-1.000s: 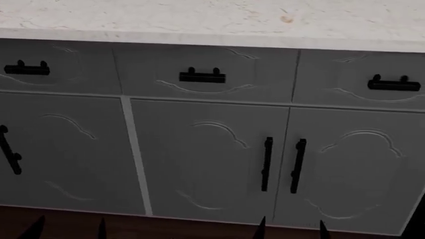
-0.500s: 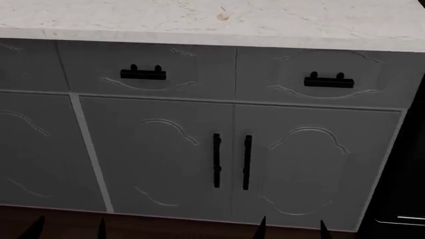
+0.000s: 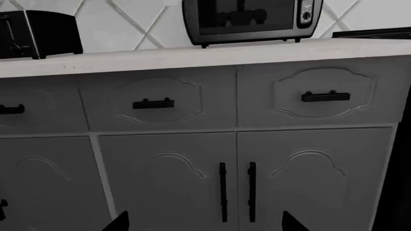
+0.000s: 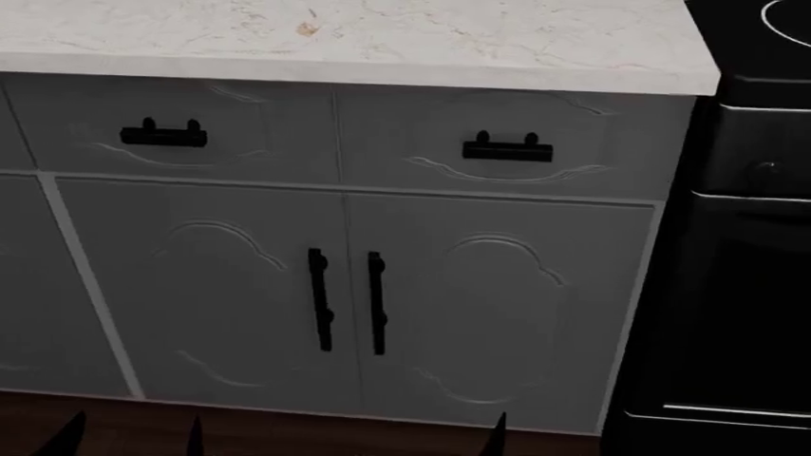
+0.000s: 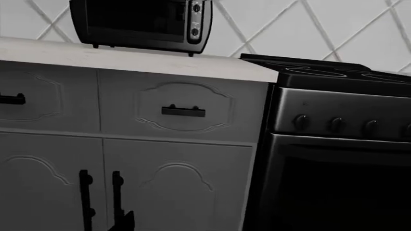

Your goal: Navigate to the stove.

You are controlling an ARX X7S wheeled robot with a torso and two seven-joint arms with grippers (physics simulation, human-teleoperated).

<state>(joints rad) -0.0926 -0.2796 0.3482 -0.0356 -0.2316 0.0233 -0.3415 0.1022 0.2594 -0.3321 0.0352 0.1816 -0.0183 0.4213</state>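
Note:
The stove (image 4: 747,237) is a black range at the right edge of the head view, past the end of the grey cabinets (image 4: 228,304). In the right wrist view the stove (image 5: 334,159) shows its glossy top, a row of dark knobs and the oven door. A strip of it shows in the left wrist view (image 3: 378,32). My left gripper (image 4: 127,439) is open and empty, its fingertips (image 3: 119,222) wide apart before the cabinet doors. My right gripper (image 4: 556,439) is open and empty; one fingertip (image 5: 122,221) shows, the other is lost against the black stove.
A white marble countertop (image 4: 380,38) runs over the cabinets, which have black bar handles (image 4: 507,148). A dark toaster oven (image 5: 144,24) stands on it near the stove, and a black toaster (image 3: 38,33) further left. Dark wooden floor (image 4: 317,432) lies below.
The view has slid to the right along the cabinets. The double doors moved left in the picture, and the stove has come further into view at the right edge.

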